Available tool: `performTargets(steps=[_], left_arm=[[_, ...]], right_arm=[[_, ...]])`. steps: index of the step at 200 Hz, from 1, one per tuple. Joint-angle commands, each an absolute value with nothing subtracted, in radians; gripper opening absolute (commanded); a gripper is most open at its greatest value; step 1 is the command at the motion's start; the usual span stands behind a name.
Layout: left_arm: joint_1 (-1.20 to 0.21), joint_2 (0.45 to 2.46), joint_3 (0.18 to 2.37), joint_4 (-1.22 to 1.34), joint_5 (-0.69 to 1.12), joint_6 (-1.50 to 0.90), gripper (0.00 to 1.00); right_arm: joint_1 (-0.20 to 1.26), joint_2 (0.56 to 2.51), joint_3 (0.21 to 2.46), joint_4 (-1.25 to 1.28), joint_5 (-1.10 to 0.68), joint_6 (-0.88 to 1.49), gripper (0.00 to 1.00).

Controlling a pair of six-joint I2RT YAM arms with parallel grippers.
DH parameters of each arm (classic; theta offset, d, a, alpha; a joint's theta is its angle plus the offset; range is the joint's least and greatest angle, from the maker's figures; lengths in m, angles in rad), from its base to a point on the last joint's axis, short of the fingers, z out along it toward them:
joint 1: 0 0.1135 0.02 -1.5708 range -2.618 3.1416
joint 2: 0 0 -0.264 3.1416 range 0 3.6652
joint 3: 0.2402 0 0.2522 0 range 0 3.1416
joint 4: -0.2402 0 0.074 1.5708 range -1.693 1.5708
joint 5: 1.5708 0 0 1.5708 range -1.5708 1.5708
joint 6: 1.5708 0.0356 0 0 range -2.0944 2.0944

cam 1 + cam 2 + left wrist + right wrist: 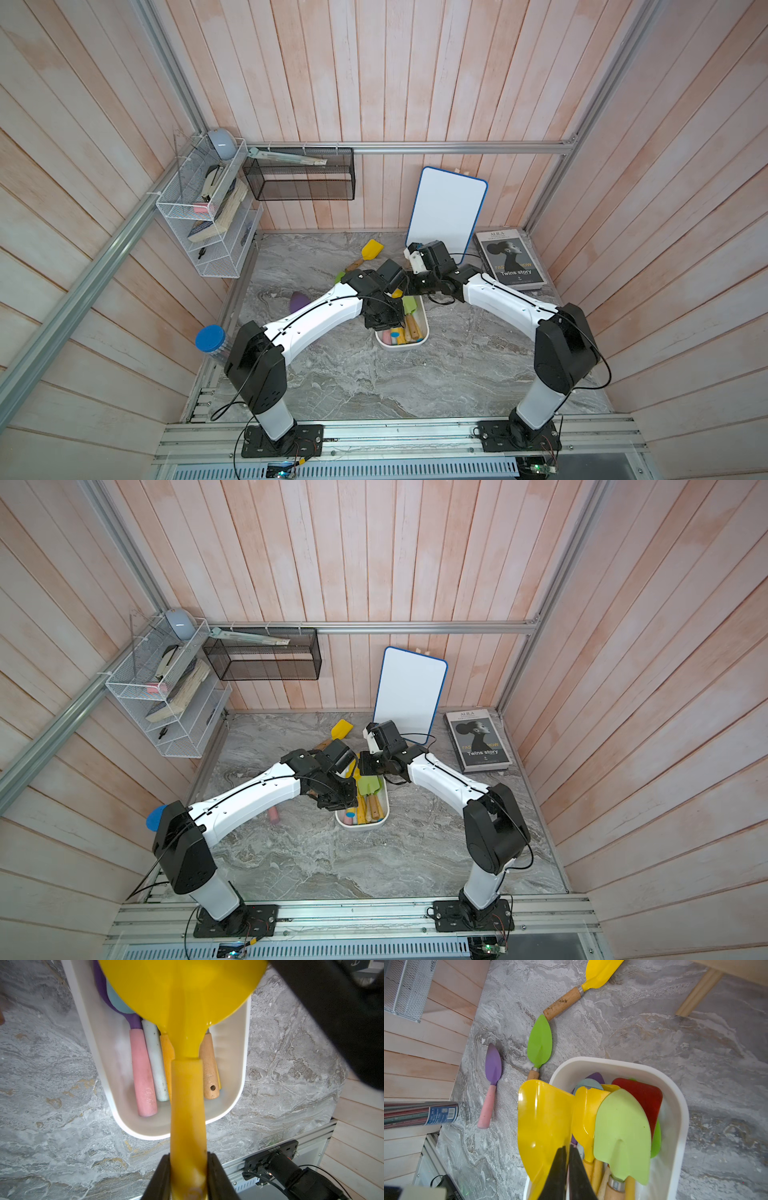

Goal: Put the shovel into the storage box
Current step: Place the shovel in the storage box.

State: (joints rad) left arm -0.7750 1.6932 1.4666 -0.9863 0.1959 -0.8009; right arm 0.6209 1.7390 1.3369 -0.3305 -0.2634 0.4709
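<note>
Left gripper [188, 1160] seemingly clamped on shovel [182, 991] handle, angled over storage box [245, 1059]; right gripper [568, 1149] closed

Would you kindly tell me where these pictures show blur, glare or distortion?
Left wrist view: the glossy yellow scoop-bladed shovel, close to the lens, is soft; the white plastic storage box behind is sharper. Right wrist view: white glare streaks the shovel's blade. Both top views: wide-angle distortion splays the wooden wall planks.
</note>
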Motion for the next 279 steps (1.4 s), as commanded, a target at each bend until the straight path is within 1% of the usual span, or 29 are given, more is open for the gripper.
performTargets(steps=[1,13,24,35,52,149,279], left_arm=[[-0.776,1.684,1.506,-0.982,0.174,-0.78,0.45],[-0.775,1.672,1.5,-0.969,0.176,-0.777,0.54],[-0.776,1.661,1.494,-0.955,0.174,-0.774,0.6],[-0.779,1.651,1.488,-0.947,0.17,-0.769,0.63],[-0.778,1.631,1.476,-0.935,0.16,-0.764,0.65],[-0.778,1.472,1.392,-0.86,0.053,-0.734,0.65],[-0.776,1.377,1.297,-0.747,0.077,-0.713,0.65]], right_arm=[[0.62,1.748,1.346,-0.345,-0.241,0.43,0.0],[0.619,1.744,1.341,-0.34,-0.237,0.429,0.0],[0.618,1.744,1.342,-0.341,-0.238,0.427,0.0],[0.618,1.746,1.341,-0.339,-0.241,0.425,0.0],[0.618,1.754,1.347,-0.334,-0.25,0.42,0.0],[0.618,1.835,1.33,-0.241,-0.304,0.423,0.0],[0.618,1.939,1.299,-0.114,-0.323,0.456,0.0]])
